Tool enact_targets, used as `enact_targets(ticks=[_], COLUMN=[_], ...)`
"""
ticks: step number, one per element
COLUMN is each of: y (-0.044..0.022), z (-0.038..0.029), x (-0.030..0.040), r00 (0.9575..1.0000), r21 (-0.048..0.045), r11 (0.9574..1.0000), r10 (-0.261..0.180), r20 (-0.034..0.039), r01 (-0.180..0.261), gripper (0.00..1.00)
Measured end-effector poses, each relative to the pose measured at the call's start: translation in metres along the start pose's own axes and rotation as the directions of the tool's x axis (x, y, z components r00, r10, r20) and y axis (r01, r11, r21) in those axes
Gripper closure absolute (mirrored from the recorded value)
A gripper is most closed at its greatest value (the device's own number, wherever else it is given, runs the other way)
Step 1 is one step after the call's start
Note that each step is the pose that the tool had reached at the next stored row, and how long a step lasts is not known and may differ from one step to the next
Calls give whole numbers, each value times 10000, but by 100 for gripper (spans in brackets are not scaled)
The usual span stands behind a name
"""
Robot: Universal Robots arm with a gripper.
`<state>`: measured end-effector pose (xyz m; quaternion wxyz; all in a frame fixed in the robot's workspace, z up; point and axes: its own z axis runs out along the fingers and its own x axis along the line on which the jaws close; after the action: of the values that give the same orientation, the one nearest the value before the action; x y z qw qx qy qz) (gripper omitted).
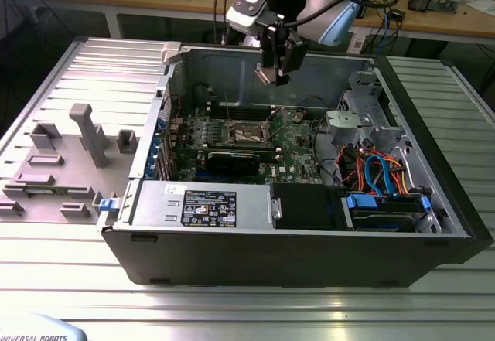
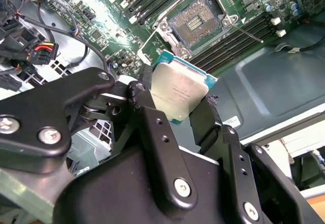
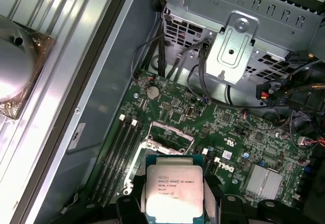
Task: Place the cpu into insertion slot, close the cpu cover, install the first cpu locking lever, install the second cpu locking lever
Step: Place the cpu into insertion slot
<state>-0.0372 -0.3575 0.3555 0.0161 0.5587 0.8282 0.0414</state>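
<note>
The ridged metal worktop [image 1: 232,310] carries the open computer case [image 1: 271,267], which lies on its side with the motherboard [image 1: 298,151] facing up. The arm hangs over the case with the gripper [image 1: 272,74] high above the board, well clear of the insertion slot [image 1: 251,132]. In the second wrist view the black fingers [image 2: 147,115] are clamped on opposite edges of the cpu [image 2: 180,92], silvery top showing, and nothing else supports it.

The danger, as I read it, is that this is an edge grip only, so a slip would drop the chip onto the board. And if it went down skewed or turned the wrong way, the slot's fine contacts could bend.

Contents now: the case holds the board, a power supply [image 1: 205,202] along the near wall, a tangle of coloured cables [image 1: 379,175] and a metal drive cage [image 1: 361,100]. The slot itself holds nothing, its dark centre bare.
</note>
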Motion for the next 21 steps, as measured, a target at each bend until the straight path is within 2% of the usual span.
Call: enact_targets(ticks=[4, 5, 8, 11, 21], y=[-3, -4, -16, -39, -39], z=[34, 46, 58, 60, 60], x=[-1, -1, 3, 12, 12], r00=[9981, 9964, 9935, 9926, 9924], r21=[22, 31, 72, 74, 74], r11=[9982, 9964, 9935, 9926, 9924], r10=[607, 843, 1138, 1214, 1226], r20=[39, 54, 65, 67, 67], r01=[-607, -843, -1138, -1214, -1226], gripper=[46, 46, 46, 46, 46])
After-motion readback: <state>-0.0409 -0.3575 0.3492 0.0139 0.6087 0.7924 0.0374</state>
